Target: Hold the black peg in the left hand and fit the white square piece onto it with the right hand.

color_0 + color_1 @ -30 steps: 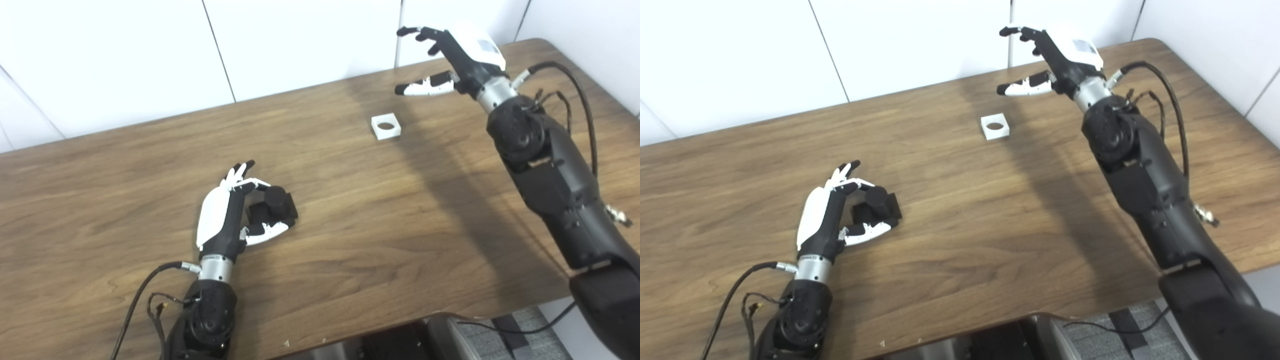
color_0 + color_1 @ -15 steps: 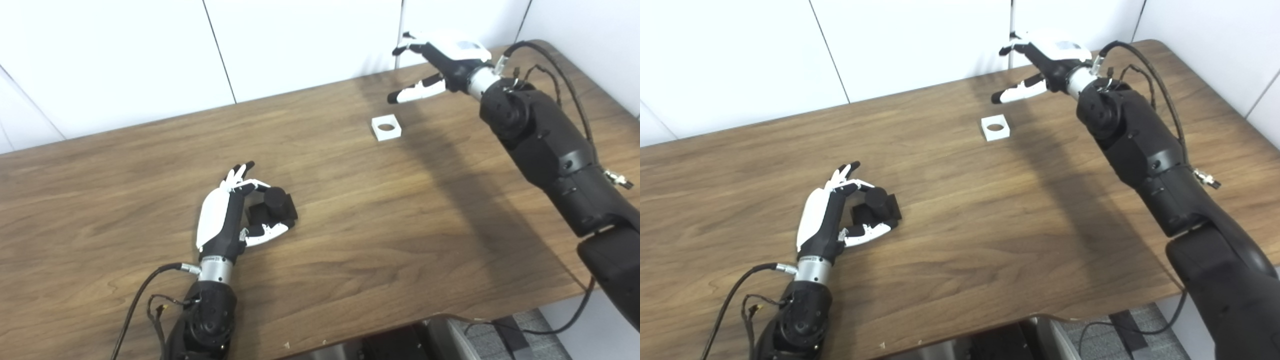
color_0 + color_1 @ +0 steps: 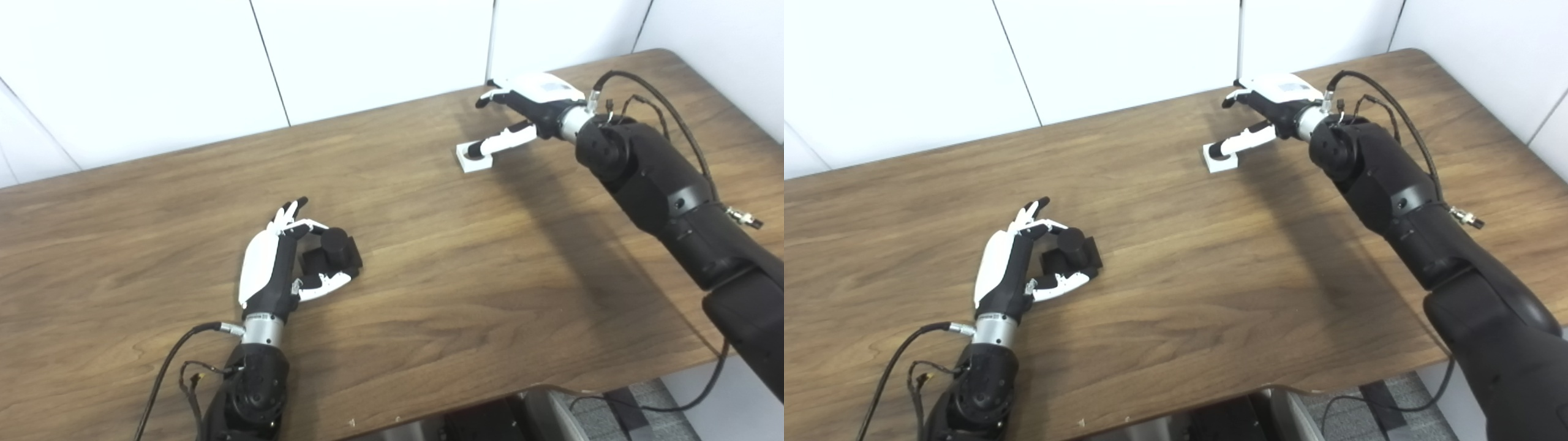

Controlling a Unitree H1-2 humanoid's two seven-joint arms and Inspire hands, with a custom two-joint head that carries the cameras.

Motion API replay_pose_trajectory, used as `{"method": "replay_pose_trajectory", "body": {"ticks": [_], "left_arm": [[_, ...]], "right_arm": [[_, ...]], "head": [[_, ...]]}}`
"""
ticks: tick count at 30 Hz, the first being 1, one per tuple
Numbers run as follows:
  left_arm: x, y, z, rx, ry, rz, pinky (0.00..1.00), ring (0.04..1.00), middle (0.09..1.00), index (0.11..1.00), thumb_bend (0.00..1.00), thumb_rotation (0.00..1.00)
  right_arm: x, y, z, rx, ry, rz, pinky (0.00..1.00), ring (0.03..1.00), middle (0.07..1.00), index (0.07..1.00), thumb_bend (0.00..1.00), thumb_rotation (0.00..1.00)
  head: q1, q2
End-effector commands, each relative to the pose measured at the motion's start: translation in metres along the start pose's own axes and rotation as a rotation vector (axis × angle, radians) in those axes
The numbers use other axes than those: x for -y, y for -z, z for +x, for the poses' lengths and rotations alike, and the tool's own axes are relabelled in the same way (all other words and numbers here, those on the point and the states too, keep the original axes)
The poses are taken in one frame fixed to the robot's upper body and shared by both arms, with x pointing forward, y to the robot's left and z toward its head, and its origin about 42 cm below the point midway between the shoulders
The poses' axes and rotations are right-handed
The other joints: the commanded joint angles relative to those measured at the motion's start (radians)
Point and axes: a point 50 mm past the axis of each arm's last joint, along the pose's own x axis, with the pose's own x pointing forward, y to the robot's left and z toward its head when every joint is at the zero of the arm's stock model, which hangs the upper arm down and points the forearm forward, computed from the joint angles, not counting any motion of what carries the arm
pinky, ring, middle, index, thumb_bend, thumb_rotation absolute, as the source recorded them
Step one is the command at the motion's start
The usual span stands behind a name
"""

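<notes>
Currently left robot hand, lower left, is closed around black peg on the bench. Upper right: right robot hand, fingers spread, holding nothing, thumb over white square piece.

Both my eye views are bright and evenly lit, the white wall nearly washed out. Light falls from above and behind me: my right arm throws a broad soft shadow across the counter. My left robot hand casts only a small dark patch beside it. Focus is slightly soft throughout, and the wood shows a mild sheen without hard glare.
</notes>
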Motion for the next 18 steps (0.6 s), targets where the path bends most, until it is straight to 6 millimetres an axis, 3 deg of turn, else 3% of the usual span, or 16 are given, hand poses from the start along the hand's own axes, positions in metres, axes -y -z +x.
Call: {"method": "replay_pose_trajectory", "body": {"ticks": [1, 18], "left_arm": [[0.011, 0.025, -0.016, -0.085, 0.039, 0.038, 1.0, 1.0, 0.962, 0.492, 0.51, 0.09], [0.007, 0.026, -0.017, -0.1, 0.035, 0.045, 1.0, 1.0, 0.964, 0.492, 0.51, 0.09]], "right_arm": [[0.023, -0.008, 0.005, 0.042, 0.07, -0.01, 0.95, 0.989, 0.989, 0.861, 0.95, 0.84], [0.001, -0.01, 0.002, 0.054, 0.03, 0.008, 0.96, 0.986, 0.985, 0.862, 0.87, 0.78]], "head": [[0.002, 0.002], [0.017, 0.011]]}}
